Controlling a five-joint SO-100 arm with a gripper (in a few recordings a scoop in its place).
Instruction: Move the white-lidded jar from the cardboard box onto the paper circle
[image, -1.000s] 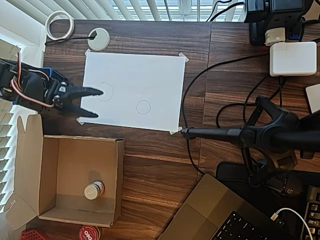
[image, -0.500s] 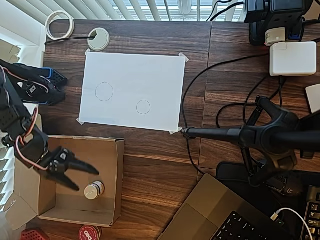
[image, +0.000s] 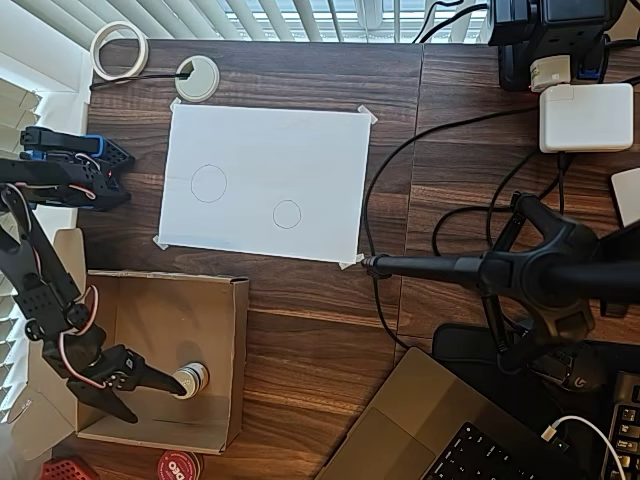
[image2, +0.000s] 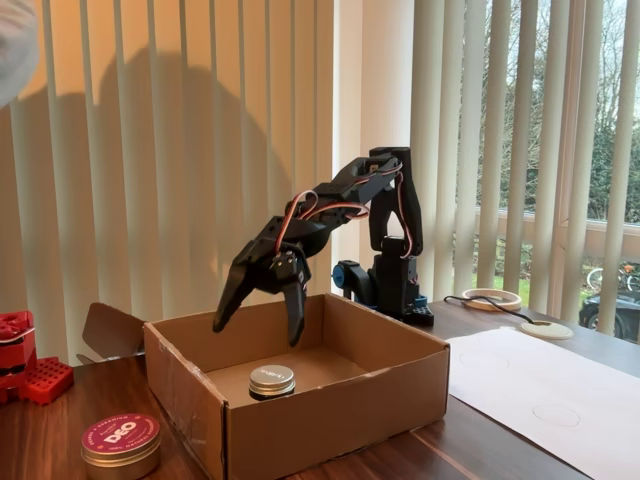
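Nearest me in the fixed view, a red-lidded tin (image2: 120, 444) sits on the dark wooden table (image2: 480, 450) just in front of the cardboard box (image2: 330, 410). Some red blocks (image2: 25, 368) stand at the left edge. Inside the box I see the white-lidded jar (image2: 271, 381) resting upright on the floor, toward the front wall.

Above it I have the gripper (image2: 260, 315) hanging with its two fingers spread apart, tips pointing down, nothing between them. From the fixed view the tips look clear of the lid. In the overhead view the gripper (image: 150, 393) reaches in from the left, one finger (image: 160, 378) ending right at the jar (image: 190, 379), the other lying toward the box's lower wall. I cannot tell from above whether that upper finger actually touches the jar.

Further back, the white paper sheet (image: 300, 150) is taped to the table beyond the box (image: 238, 330). The paper circle (image: 287, 214) on it is bare, well apart from the jar, with a slightly larger circle (image: 208, 183) to its left. At the far edge lie a white grommet (image: 197, 77) and a coiled ring (image: 119, 50).
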